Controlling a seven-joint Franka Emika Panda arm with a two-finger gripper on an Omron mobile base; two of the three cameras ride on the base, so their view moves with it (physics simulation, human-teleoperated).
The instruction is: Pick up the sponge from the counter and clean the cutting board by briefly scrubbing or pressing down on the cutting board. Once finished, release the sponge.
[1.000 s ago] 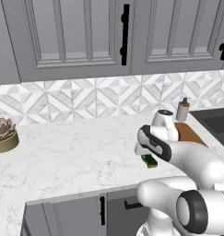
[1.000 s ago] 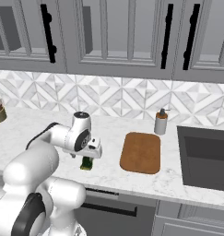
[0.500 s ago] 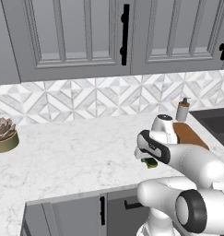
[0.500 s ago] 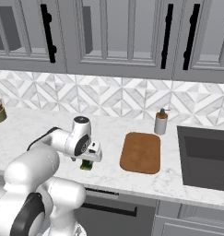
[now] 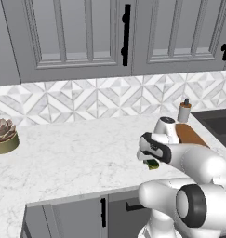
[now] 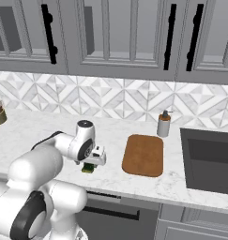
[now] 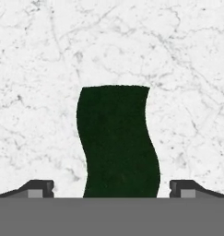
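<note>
Sponge between wide-apart fingers, bare counter each side.

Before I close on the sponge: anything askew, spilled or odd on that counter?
Nothing stands out. The sponge lies flat on the counter, between the open gripper's fingertips. The cutting board lies flat, apart from it, with the soap bottle upright behind. No spills.
</note>
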